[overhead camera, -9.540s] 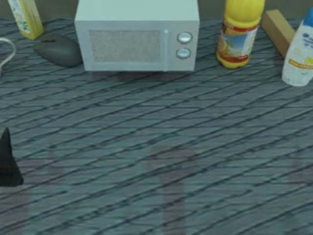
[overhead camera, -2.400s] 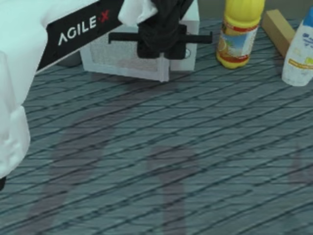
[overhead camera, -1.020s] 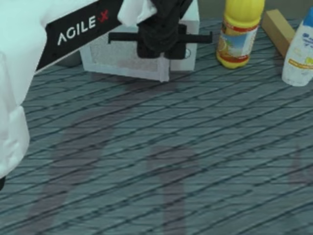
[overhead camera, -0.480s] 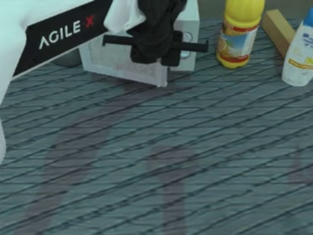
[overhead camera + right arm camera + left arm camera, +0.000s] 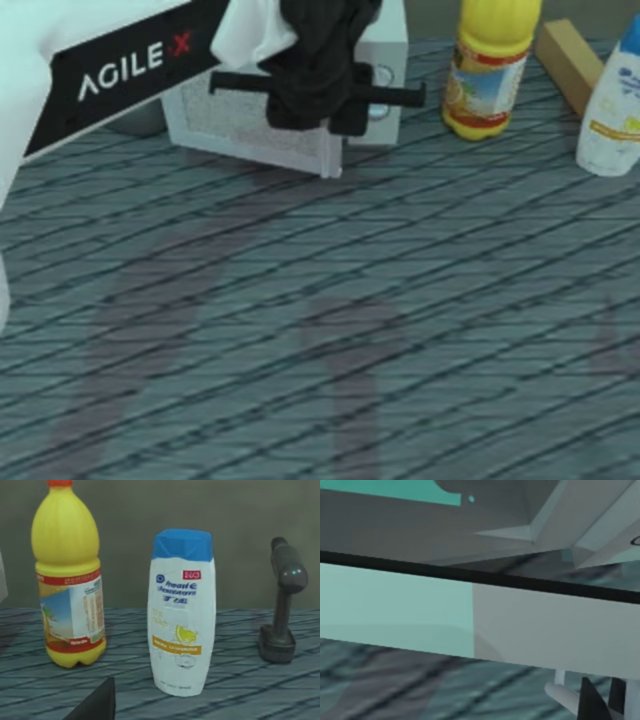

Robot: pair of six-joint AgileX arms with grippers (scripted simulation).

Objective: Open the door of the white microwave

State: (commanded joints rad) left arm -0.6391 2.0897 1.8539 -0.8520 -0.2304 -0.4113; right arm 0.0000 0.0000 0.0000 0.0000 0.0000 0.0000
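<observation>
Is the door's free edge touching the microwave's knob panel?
Apart. In the top view the door angles outward, its free edge clear of the white microwave front.

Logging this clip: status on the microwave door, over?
Left gripper at the door's free edge, fingertips in view. Door ajar on the white microwave, teal interior showing. Right arm out of the top view. Nothing blocking the swing.
</observation>
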